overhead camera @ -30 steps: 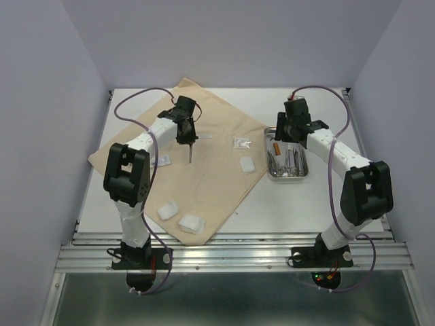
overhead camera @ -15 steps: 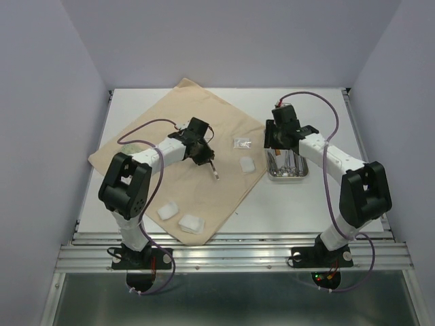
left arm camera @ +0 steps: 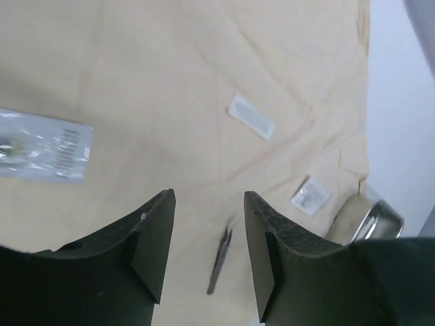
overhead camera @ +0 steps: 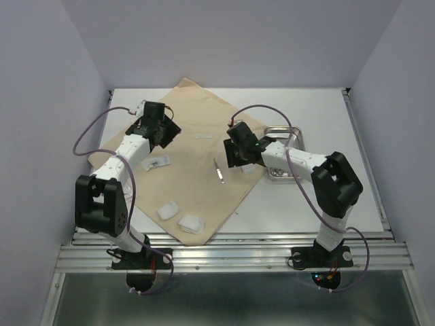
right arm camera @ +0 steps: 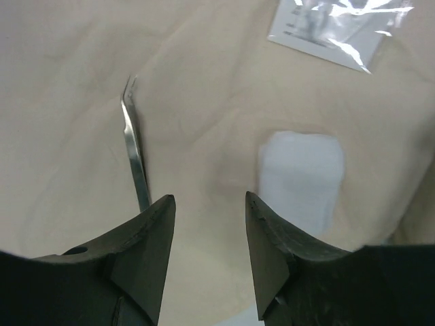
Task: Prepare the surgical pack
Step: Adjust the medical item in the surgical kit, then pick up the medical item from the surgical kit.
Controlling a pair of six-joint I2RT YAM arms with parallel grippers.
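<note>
- R gripper [right arm camera: 207, 221] is spread wide w/ nothing btwn the fingers. It hangs low over the cloth [right arm camera: 81, 81], pointing down.
- Step in hand, as I judge it, is picking up the tweezers [right arm camera: 137, 159].
  - Slide toward the left of the wrist view so the gap straddles the metal.
  - Set the fingers across its length, not along it.
  - Take it near the middle so it doesn't tip.
  - It's thin & flat, so I'd come down till the pads almost brush the cloth.
  - Close slowly, or I may pinch a fold of cloth w/ it.
- Tweezers vs R gripper: they lie flat on the cloth just ahead of the finger on the left of the wrist view. They're outside the gap and run away from me, w/ the far tip bent.
- A gauze pad [right arm camera: 300, 175] lies on the other side, ahead of the opposite finger. So the gap itself sits over bare cloth btwn the two.
- Farther out, a clear packet [right arm camera: 336, 27] lies past the pad. From the top cam, the tray [overhead camera: 284, 128] sits beside the cloth's right edge, partly behind my R arm.
- L gripper [overhead camera: 158, 129] is also spread & empty, well apart over the cloth's left part, w/ another packet [overhead camera: 158, 161] near it.
</note>
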